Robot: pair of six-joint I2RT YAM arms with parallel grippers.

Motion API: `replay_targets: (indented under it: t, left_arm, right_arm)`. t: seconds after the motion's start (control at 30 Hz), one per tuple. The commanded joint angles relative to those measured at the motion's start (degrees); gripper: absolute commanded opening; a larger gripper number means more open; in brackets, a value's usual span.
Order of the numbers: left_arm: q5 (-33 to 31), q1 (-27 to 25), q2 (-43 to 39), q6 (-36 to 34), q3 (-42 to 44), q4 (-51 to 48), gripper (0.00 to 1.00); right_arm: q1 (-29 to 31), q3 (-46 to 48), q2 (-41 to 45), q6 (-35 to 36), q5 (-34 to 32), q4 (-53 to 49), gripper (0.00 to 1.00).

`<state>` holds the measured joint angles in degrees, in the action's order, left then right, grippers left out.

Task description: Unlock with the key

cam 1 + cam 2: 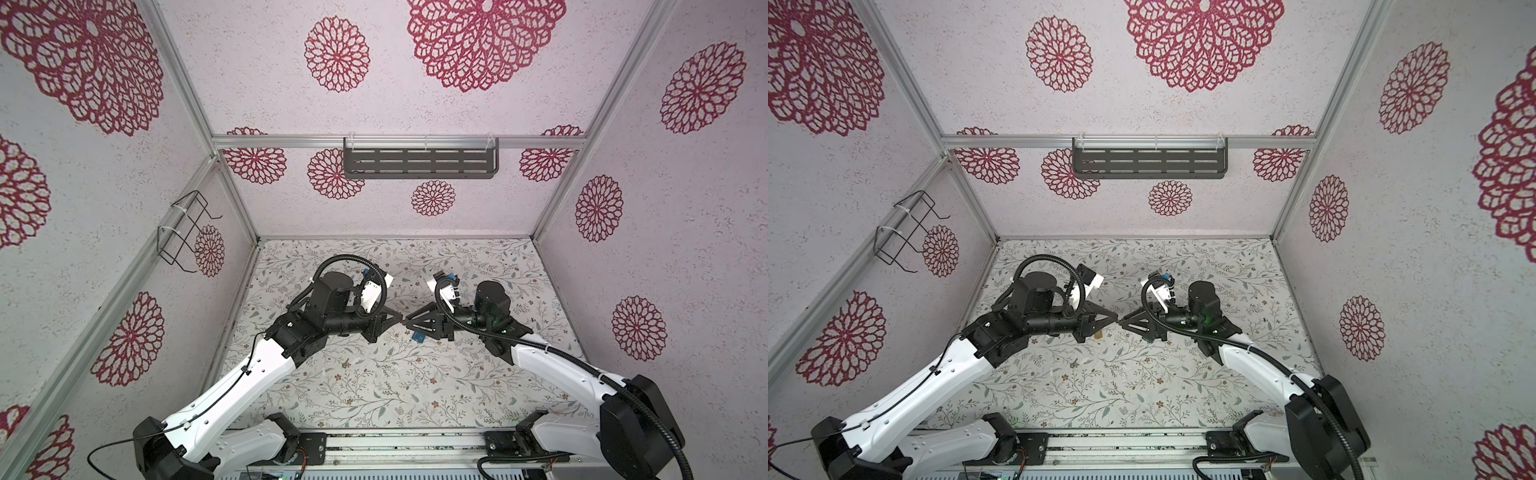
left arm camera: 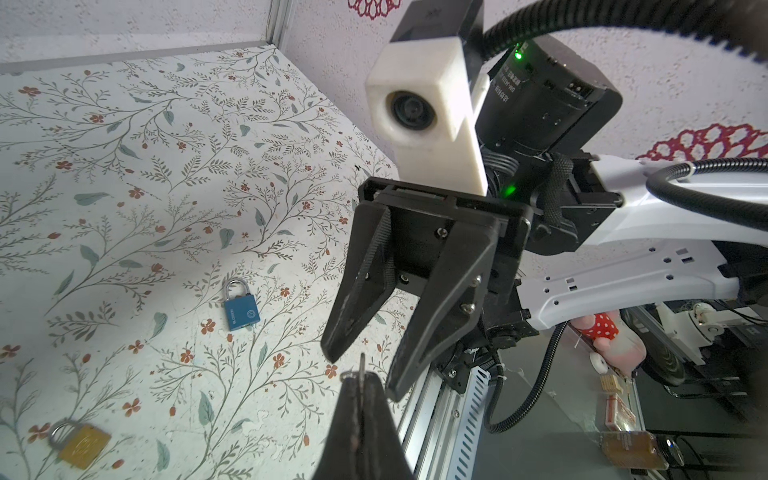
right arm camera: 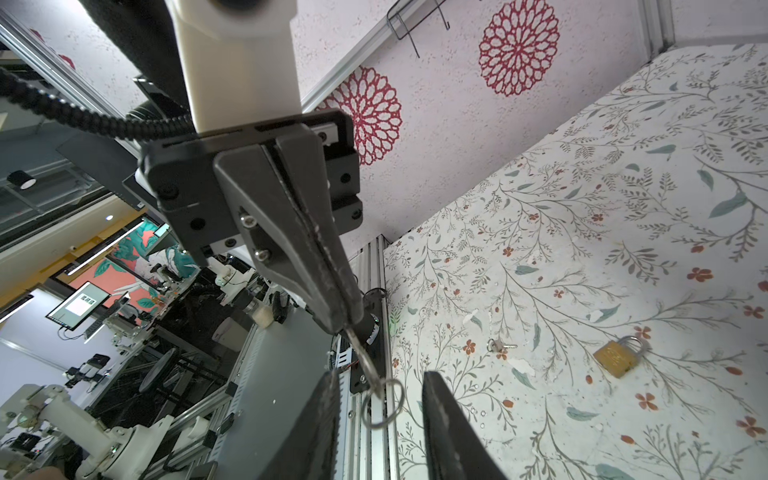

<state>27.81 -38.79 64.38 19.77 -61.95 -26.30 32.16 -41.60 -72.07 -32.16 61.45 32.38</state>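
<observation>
My left gripper (image 2: pixel 361 380) is shut on a small silver key (image 3: pixel 362 353), held in the air above the middle of the floral table. The key's ring (image 3: pixel 382 403) hangs between the fingers of my right gripper (image 3: pixel 380 376), which stands open on either side of it without touching. In both top views the two grippers meet tip to tip, left (image 1: pixel 397 318) against right (image 1: pixel 409 323). A blue padlock (image 2: pixel 241 309) lies on the table below them, also seen in a top view (image 1: pixel 417 337). A brass padlock (image 3: pixel 617 357) lies nearby, shackle shut.
A second small key (image 3: pixel 498 345) lies on the table (image 1: pixel 374 395) near the brass padlock. A dark slotted shelf (image 1: pixel 419 162) hangs on the back wall and a wire basket (image 1: pixel 183 232) on the left wall. A metal rail (image 1: pixel 395 446) runs along the front edge.
</observation>
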Motion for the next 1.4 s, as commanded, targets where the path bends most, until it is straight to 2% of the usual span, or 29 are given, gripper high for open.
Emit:
replay_targets:
  t: [0.0, 0.53, 0.8, 1.23, 1.37]
  left_arm:
    - [0.9, 0.4, 0.5, -1.9, -1.6, -1.1, 0.0]
    - [0.3, 0.4, 2.2, -3.2, -3.8, -2.1, 0.0]
    - [0.3, 0.5, 2.4, -3.2, -4.1, -2.0, 0.0]
    - [0.7, 0.5, 2.2, -3.5, -4.1, -2.2, 0.0]
    - [1.0, 0.5, 1.9, -3.6, -4.1, -2.1, 0.0]
  right_arm:
    - [-0.2, -0.1, 0.0, -3.5, 3.7, 8.7, 0.32]
    - [-0.2, 1.4, -2.4, -6.5, 5.5, 13.8, 0.21]
    - [-0.2, 1.4, -2.8, -6.8, 5.9, 14.0, 0.19]
    - [-0.3, 0.8, -2.4, -6.2, 4.0, 12.5, 0.0]
    - [-0.3, 0.6, -1.6, -5.8, 1.6, 9.7, 0.0]
